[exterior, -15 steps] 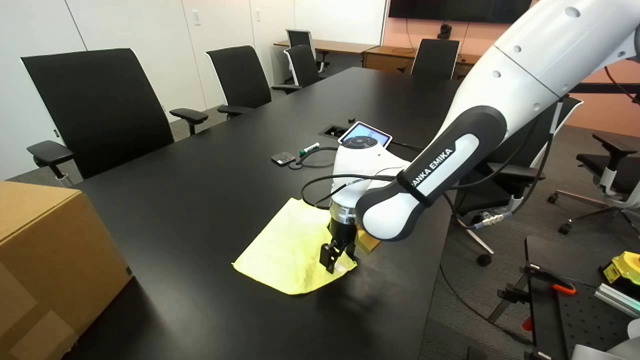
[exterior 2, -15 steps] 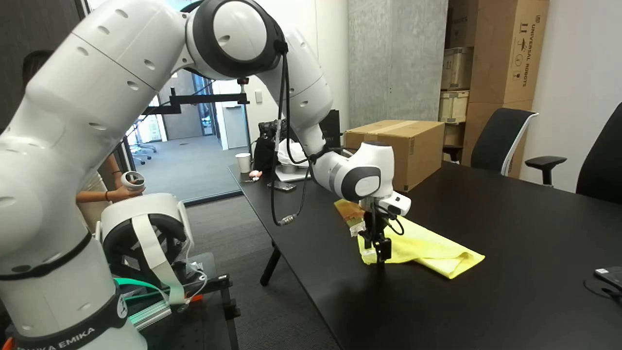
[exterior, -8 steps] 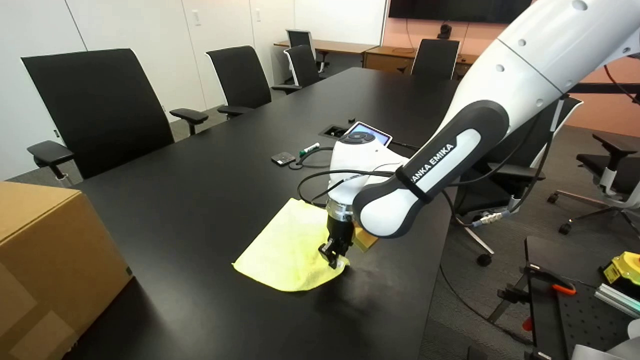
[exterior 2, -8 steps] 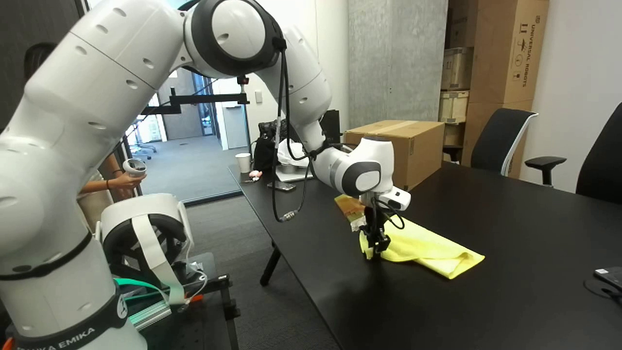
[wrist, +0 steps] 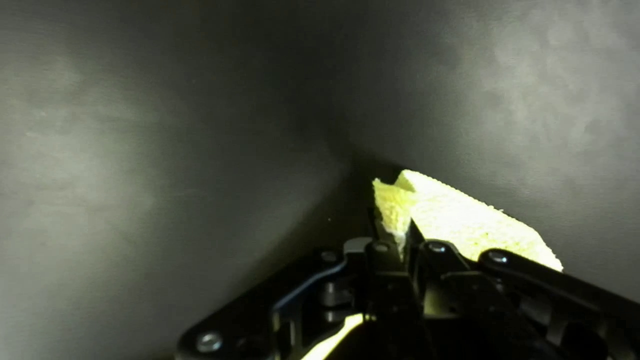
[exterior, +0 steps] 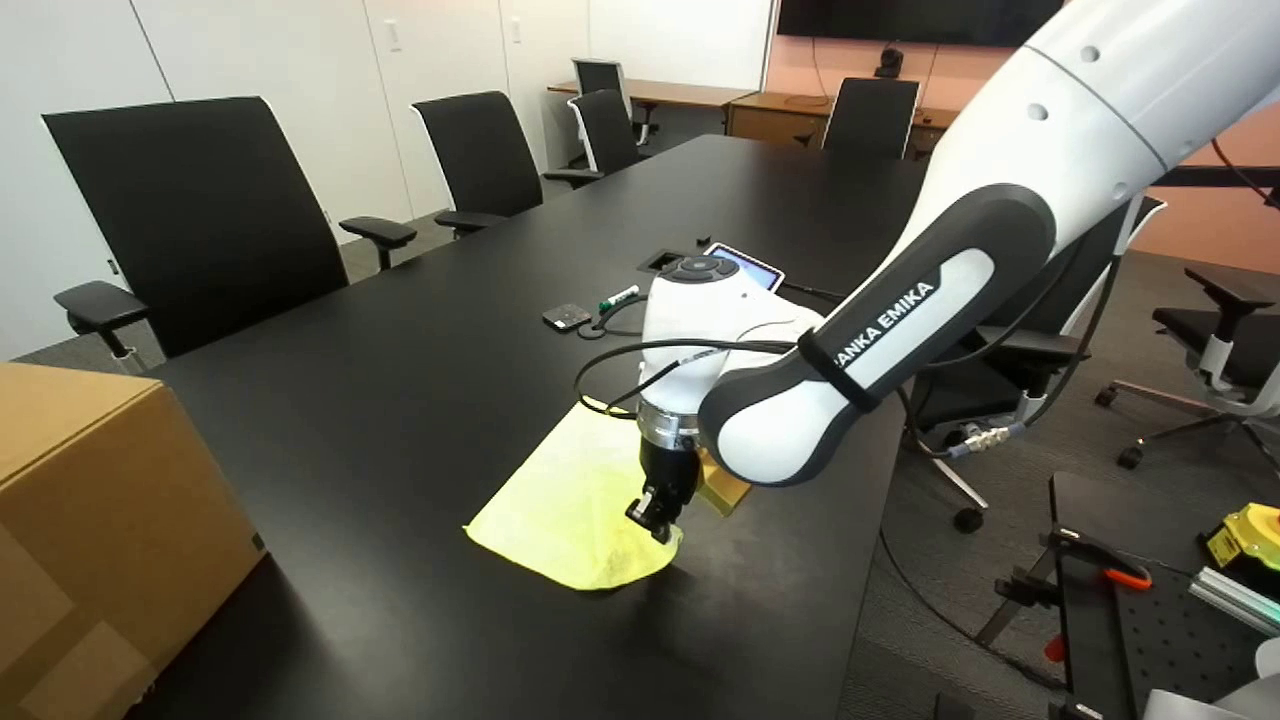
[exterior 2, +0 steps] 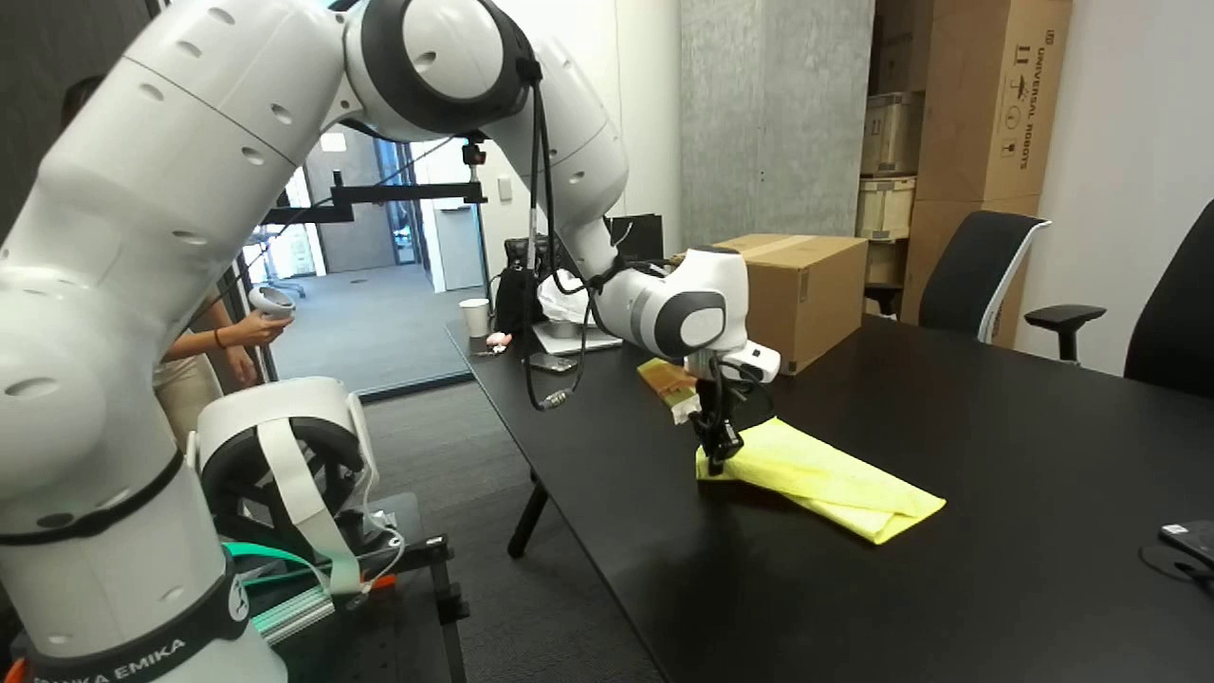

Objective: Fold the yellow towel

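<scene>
While the white arm (exterior 2: 579, 152) reaches down over the black table (exterior: 430, 620), the gripper (wrist: 393, 227) has its fingers drawn close together, pinching a bit of the yellow towel (exterior: 550, 510), and look, a tip of cloth (wrist: 392, 202) pokes out past them in the wrist view! The towel lies on the table, held at one end; at its opposite end a folded-over layer (exterior 2: 877, 525) shows in an exterior view. Fixed to the robot's hand is a yellow-brown block (exterior: 722, 490), and well apart from the towel, in both exterior views, stands the cardboard box (exterior: 130, 540). Farther from the towel than the block lie a marker (exterior: 621, 297) and a tablet (exterior: 754, 269).
</scene>
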Tool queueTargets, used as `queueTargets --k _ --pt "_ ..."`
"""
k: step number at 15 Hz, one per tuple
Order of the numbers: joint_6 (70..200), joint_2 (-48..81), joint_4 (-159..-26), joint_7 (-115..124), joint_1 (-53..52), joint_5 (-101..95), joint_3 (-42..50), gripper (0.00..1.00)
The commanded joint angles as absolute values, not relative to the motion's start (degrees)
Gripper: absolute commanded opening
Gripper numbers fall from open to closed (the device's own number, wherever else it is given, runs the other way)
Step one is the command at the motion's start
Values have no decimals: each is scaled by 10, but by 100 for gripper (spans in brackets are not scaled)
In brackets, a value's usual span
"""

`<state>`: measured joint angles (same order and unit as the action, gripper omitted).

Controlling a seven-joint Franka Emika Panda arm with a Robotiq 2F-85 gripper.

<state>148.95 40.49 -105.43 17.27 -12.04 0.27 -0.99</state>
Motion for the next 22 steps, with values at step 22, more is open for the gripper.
queueTargets --k 22 --pt "1300 509 -747 160 -170 -83 19 9"
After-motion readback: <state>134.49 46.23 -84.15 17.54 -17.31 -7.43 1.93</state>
